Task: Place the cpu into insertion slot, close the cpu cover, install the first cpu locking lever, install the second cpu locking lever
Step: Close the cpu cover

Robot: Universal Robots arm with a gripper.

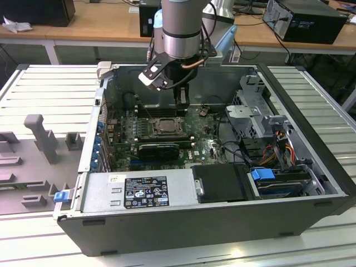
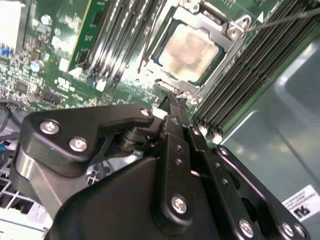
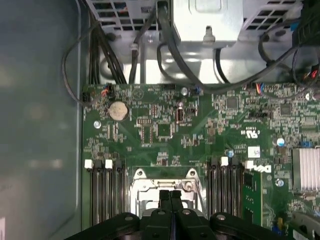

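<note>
The cpu (image 2: 187, 50) lies flat in the insertion slot (image 1: 164, 125), its silver top showing through the window of the cpu cover (image 2: 227, 47), which is down over it. My gripper (image 2: 175, 97) is shut, its two black fingers pressed together with nothing seen between them. The tips sit at the socket's edge, a few centimetres above the cover frame (image 3: 165, 186). In the exterior view the gripper (image 1: 181, 104) hangs just behind the socket. A thin lever rod (image 2: 280, 20) sticks out from one socket corner, over the memory slots.
Rows of black memory slots (image 3: 105, 195) flank the socket on both sides. A black card (image 1: 158, 149) lies in front of it, with the power supply (image 1: 139, 192) nearer still. The drive cage (image 1: 253, 111) and cables (image 1: 272, 153) fill the exterior view's right. The case walls (image 1: 100, 111) enclose everything.
</note>
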